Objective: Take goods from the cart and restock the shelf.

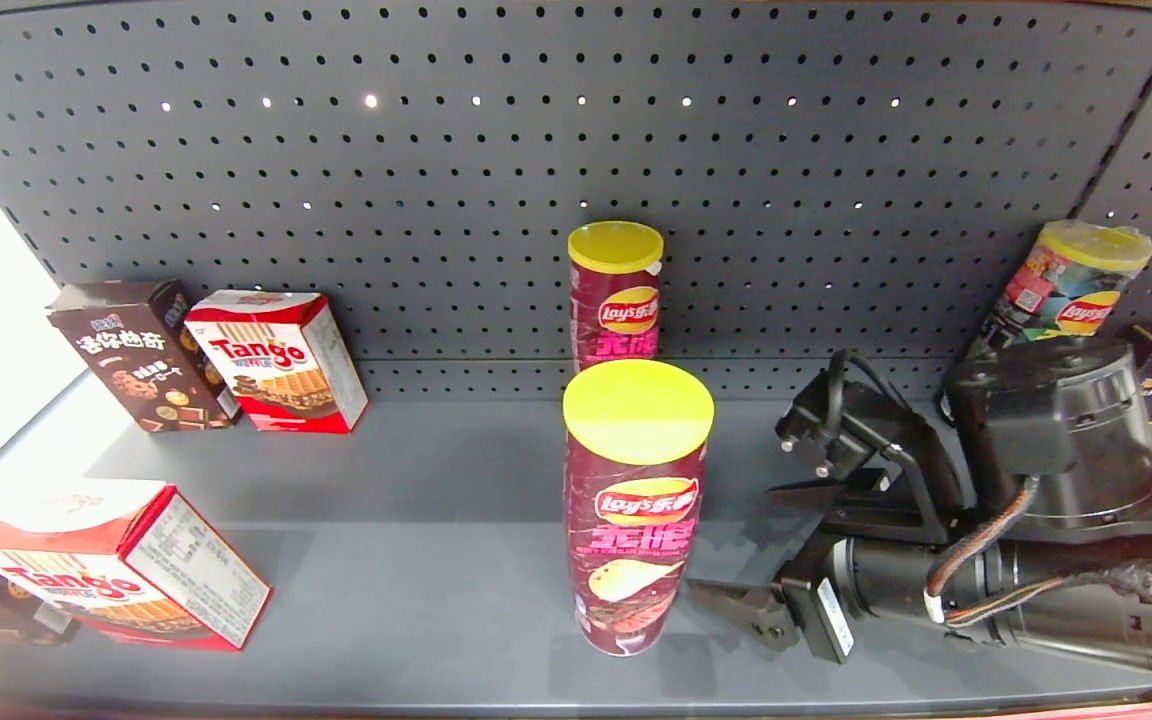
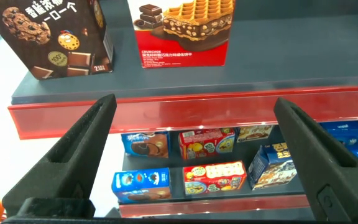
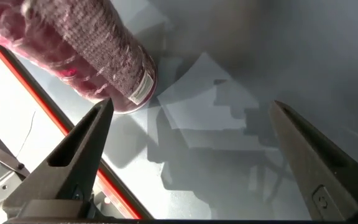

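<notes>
Two maroon chip cans with yellow lids stand upright on the grey shelf (image 1: 416, 560): the front can (image 1: 635, 505) at mid-shelf and the back can (image 1: 615, 294) against the pegboard. My right gripper (image 1: 754, 548) is open just to the right of the front can, low over the shelf and apart from it. In the right wrist view the gripper (image 3: 191, 111) holds nothing, and the front can (image 3: 86, 56) stands beyond one finger. My left gripper (image 2: 195, 106) is open and empty, in front of the shelf's red front edge (image 2: 191, 106).
On the shelf's left stand a dark cookie box (image 1: 136, 355) and a red waffle box (image 1: 278, 360), with another waffle box (image 1: 116, 565) at the front. A third can (image 1: 1071, 280) stands at the far right. Lower shelves (image 2: 191, 180) hold small boxes.
</notes>
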